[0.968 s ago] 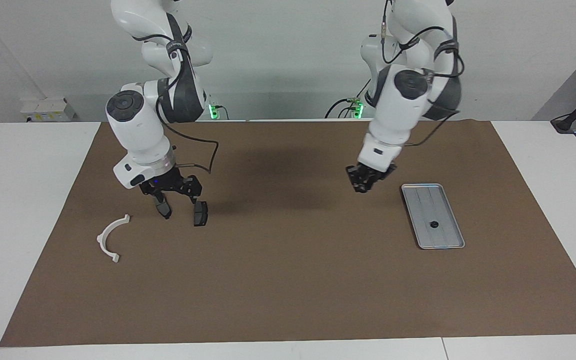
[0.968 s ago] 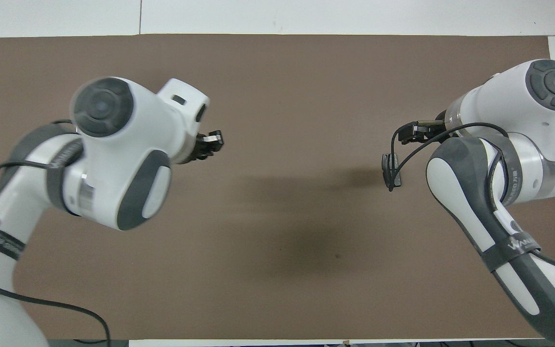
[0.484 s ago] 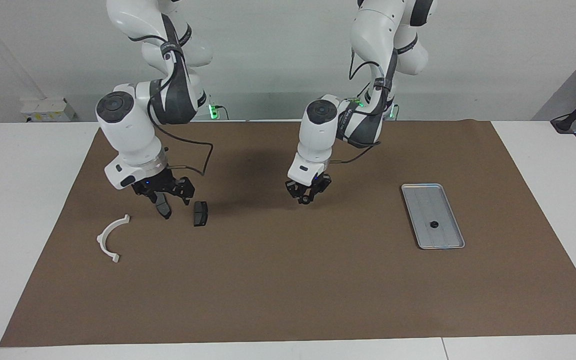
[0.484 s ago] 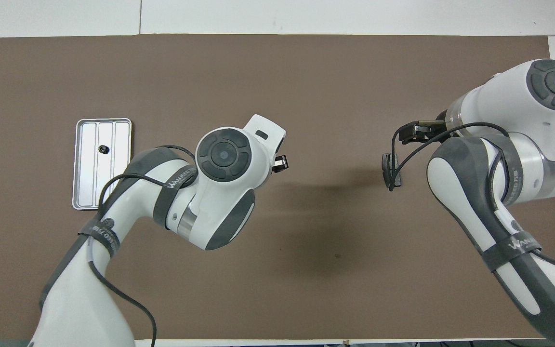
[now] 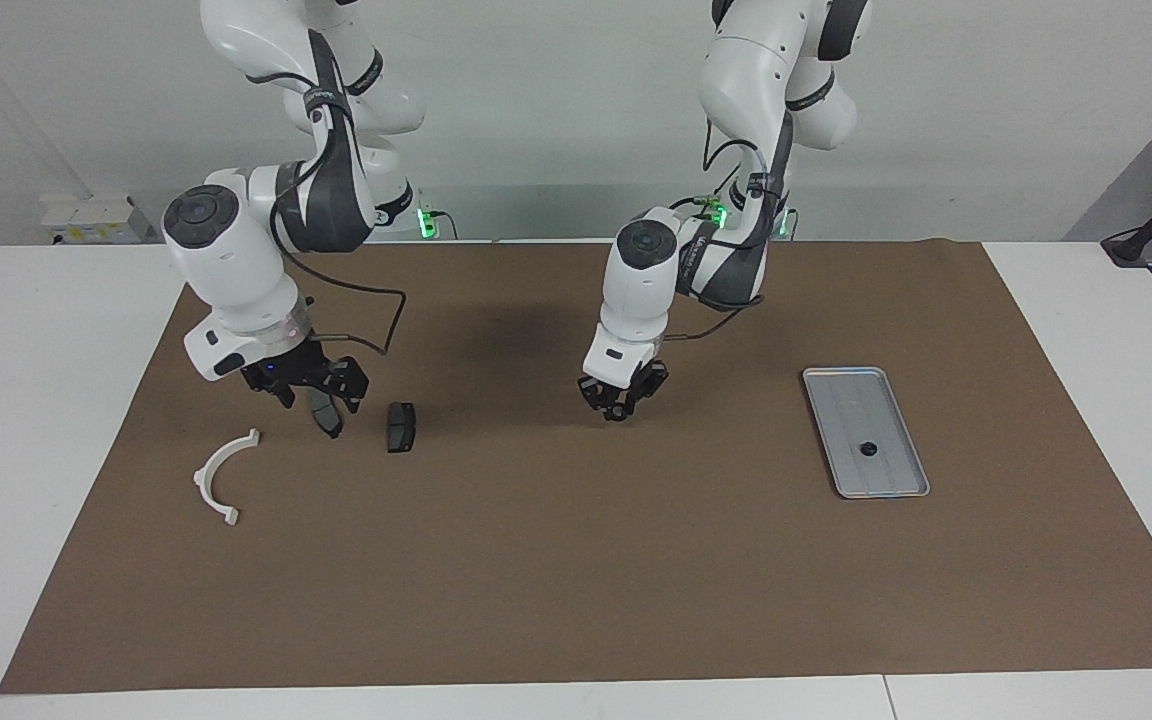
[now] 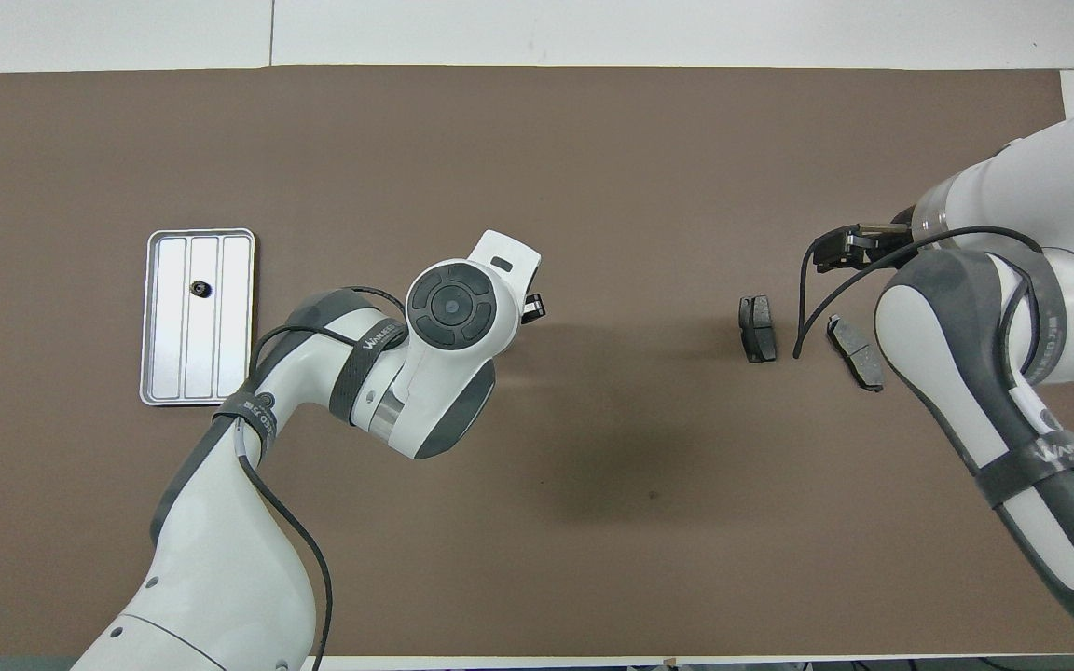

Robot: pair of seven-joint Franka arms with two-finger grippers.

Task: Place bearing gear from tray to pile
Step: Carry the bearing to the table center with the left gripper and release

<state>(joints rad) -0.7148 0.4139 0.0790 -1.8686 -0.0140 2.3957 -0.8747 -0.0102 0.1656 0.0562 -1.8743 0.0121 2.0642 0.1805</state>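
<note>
The silver tray [image 5: 884, 492] [image 6: 199, 233] lies toward the left arm's end of the table, and one small dark bearing gear [image 5: 868, 448] [image 6: 200, 289] rests in it. My left gripper [image 5: 621, 408] [image 6: 533, 308] hangs low over the middle of the mat, fingertips drawn together on a small dark part that looks like a bearing gear. The pile lies toward the right arm's end: a white half-ring bracket [image 5: 224, 472] and two dark brake pads [image 5: 401, 427] [image 5: 327, 418] [image 6: 758, 328] [image 6: 855, 352]. My right gripper [image 5: 304, 388] [image 6: 843, 248] hovers open just above the pads and holds nothing. The right arm hides the bracket in the overhead view.
A brown mat [image 5: 576, 580] [image 6: 537, 140] covers most of the white table, and everything lies on it. A wide stretch of bare mat separates the tray from the pile.
The left arm has swung away from the tray to the mat's middle and then lowered close to the mat. The right gripper has drawn back toward its own end, uncovering the second brake pad from above.
</note>
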